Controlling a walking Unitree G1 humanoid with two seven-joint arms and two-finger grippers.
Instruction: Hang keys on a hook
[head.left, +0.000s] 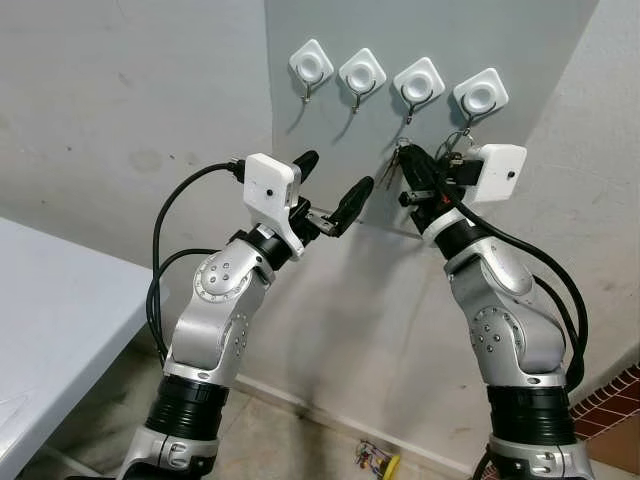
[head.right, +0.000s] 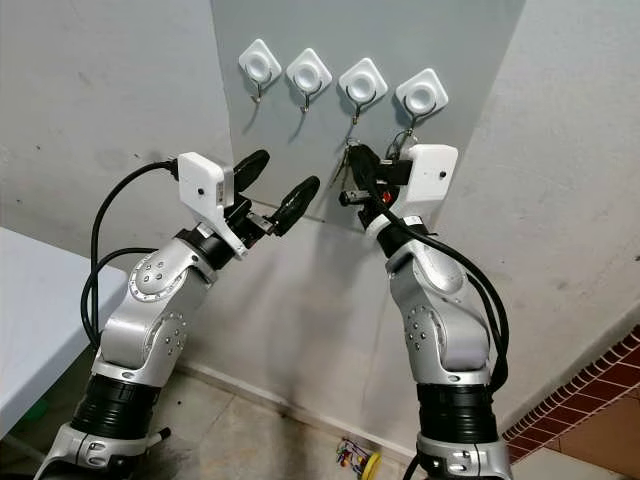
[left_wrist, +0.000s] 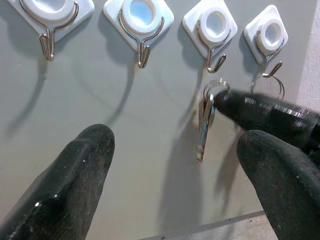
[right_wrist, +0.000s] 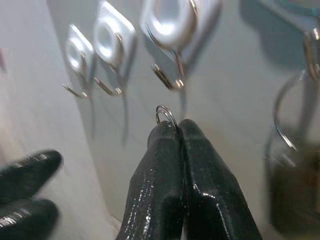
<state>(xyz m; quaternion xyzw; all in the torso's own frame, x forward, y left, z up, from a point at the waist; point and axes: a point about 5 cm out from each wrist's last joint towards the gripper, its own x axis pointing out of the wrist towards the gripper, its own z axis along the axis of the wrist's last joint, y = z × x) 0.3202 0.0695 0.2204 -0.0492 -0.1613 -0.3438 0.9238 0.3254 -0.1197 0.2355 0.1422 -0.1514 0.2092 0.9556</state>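
Four white square hooks sit in a row on the grey wall panel. My right gripper (head.left: 412, 160) is raised to the wall and shut on the keys (left_wrist: 206, 117). Their ring (right_wrist: 165, 114) pokes out above the fingertips, just below the third hook (right_wrist: 170, 77), apart from it. The key blades hang down to the left of the fingers (left_wrist: 260, 112). The fourth hook (head.left: 480, 95) carries another ring (right_wrist: 285, 120) with a brass object below it. My left gripper (head.left: 333, 175) is open and held up near the wall, left of the keys, holding nothing.
A white table (head.left: 50, 320) stands at the lower left beside my left arm. On the floor by the wall lies a small colourful object (head.left: 378, 460). Red brick paving (head.left: 610, 410) shows at the lower right. The first hook (head.left: 311, 65) and second hook (head.left: 362, 72) are bare.
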